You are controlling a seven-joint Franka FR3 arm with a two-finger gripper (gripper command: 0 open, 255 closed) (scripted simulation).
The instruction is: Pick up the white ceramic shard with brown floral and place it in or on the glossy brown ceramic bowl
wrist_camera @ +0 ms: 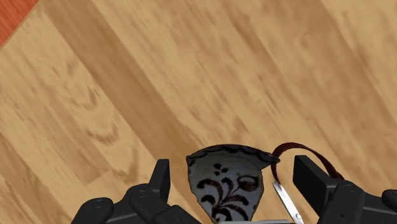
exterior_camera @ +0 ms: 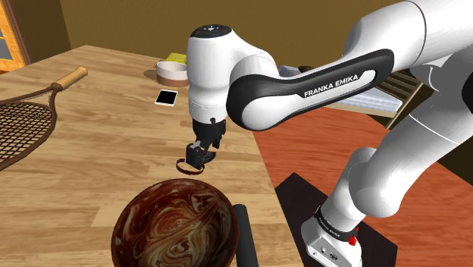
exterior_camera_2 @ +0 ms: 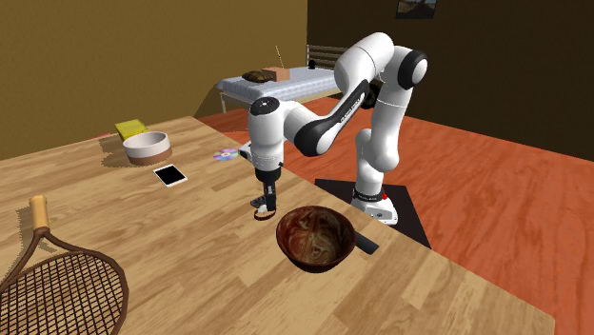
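Note:
The shard (wrist_camera: pixel 226 184) is a curved white piece with a dark floral pattern and a brown rim, lying on the wooden table (exterior_camera: pixel 91 159). My black gripper (wrist_camera: pixel 233 168) is down at the table with its fingers either side of the shard and a small gap showing on each side, so it is open. In the shoulder view the gripper (exterior_camera: pixel 202 150) stands over the shard (exterior_camera: pixel 188 167), just beyond the glossy brown marbled bowl (exterior_camera: pixel 129 216). The second exterior view shows the shard (exterior_camera_2: pixel 262 211) left of the bowl (exterior_camera_2: pixel 286 228).
A racket (exterior_camera: pixel 23 121) lies at the shoulder view's left. A phone (exterior_camera: pixel 166 97), a white round dish (exterior_camera: pixel 171 72) and a yellow object (exterior_camera: pixel 176 58) sit farther back. A black cylinder (exterior_camera: pixel 244 235) lies beside the bowl near the table's edge.

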